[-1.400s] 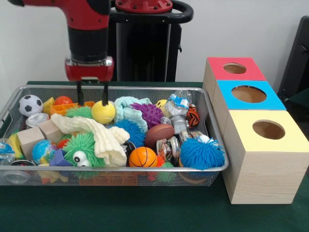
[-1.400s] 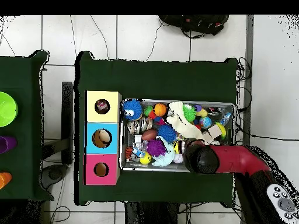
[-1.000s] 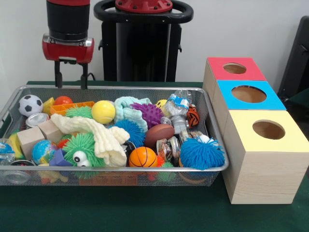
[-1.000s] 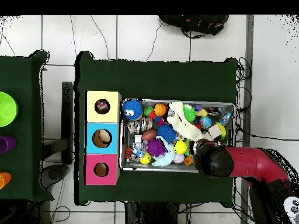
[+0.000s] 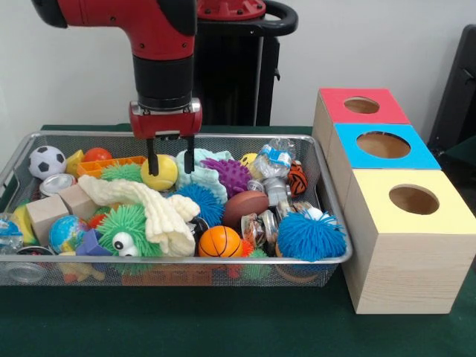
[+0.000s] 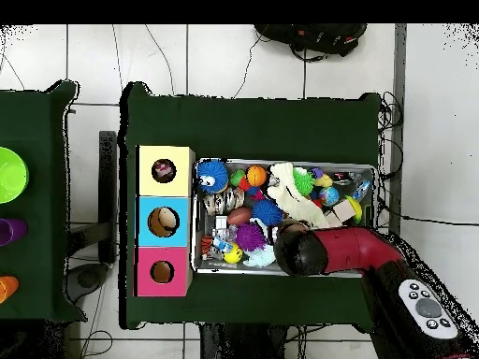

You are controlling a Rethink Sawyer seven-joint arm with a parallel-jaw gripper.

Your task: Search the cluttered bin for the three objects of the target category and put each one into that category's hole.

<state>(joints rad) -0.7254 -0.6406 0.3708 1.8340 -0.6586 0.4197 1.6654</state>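
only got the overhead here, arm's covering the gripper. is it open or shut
observer: Open. In the front view the gripper points straight down with a clear gap between its fingers.
operator: ok what's under it
observer: A yellow ball and a pale blue cloth. One finger shows in front of the ball, the other in front of the cloth. I can't tell if either touches.
operator: any rope toy showing near it
observer: None that I can pick out from the front. A purple spiky ball lies beside the cloth.
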